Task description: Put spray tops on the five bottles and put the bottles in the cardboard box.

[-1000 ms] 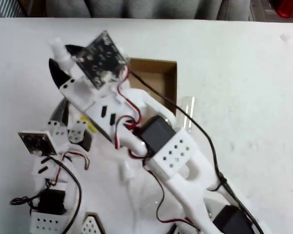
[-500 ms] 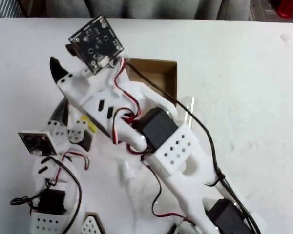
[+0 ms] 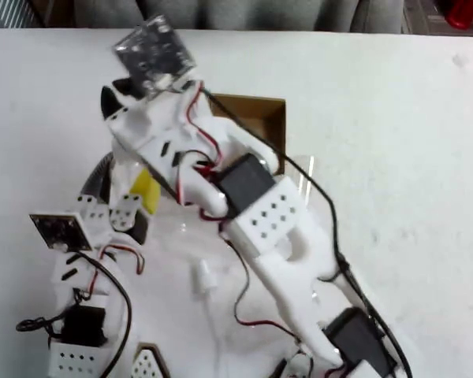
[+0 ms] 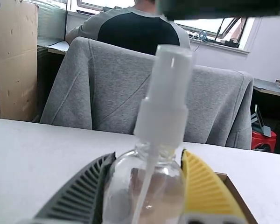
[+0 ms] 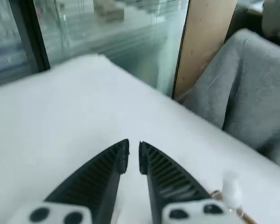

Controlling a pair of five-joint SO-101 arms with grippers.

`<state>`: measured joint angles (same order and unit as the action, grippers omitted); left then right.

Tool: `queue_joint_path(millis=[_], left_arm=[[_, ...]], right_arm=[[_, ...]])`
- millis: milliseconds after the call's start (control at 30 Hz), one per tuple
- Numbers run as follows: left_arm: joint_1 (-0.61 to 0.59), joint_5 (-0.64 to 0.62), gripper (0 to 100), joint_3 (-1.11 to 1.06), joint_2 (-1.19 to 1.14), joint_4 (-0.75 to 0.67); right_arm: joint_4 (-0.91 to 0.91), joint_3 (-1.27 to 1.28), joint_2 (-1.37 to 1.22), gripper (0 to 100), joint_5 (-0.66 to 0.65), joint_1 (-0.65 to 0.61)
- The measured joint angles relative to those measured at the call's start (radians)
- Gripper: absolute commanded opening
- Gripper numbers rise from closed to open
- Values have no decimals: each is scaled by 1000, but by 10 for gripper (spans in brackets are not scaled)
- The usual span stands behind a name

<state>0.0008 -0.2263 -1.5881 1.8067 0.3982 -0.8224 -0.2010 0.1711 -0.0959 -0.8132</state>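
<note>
The left gripper (image 4: 148,161) is clamped on a clear bottle (image 4: 149,198). The bottle stands upright with a white spray top (image 4: 165,93) fitted and its dip tube showing inside, left of the cardboard box (image 3: 256,118). The right gripper (image 5: 133,157), farther off over the table (image 5: 60,102), has its fingers almost together around nothing. What is probably a loose spray top (image 3: 205,277) lies nearer.

"Did the right arm (image 3: 268,228) just shift?"

"Yes, it swung away towards the far side. The right gripper (image 3: 113,98) is now farther off and more to the right, black fingers drawn nearly together. More of the left gripper (image 4: 149,156) shows, its yellow finger (image 3: 145,184) uncovered."
</note>
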Motion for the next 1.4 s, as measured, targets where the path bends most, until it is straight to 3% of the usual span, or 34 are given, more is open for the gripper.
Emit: queue_joint_path(millis=[433, 733, 1033, 1200, 1400], left_arm=[[0, 0, 22, 0, 0, 0], [0, 0, 22, 0, 0, 0], [6, 0, 22, 0, 0, -35], [66, 0, 23, 0, 0, -123], [98, 0, 23, 34, 0, -135]], right_arm=[[-221, -232, -106, 15, -8, -35], [-345, -255, 44, 15, -9, 109], [-855, -244, 121, 15, -14, 341], [-858, 23, 241, 15, -43, 522], [-660, 542, 471, 15, -101, 658]])
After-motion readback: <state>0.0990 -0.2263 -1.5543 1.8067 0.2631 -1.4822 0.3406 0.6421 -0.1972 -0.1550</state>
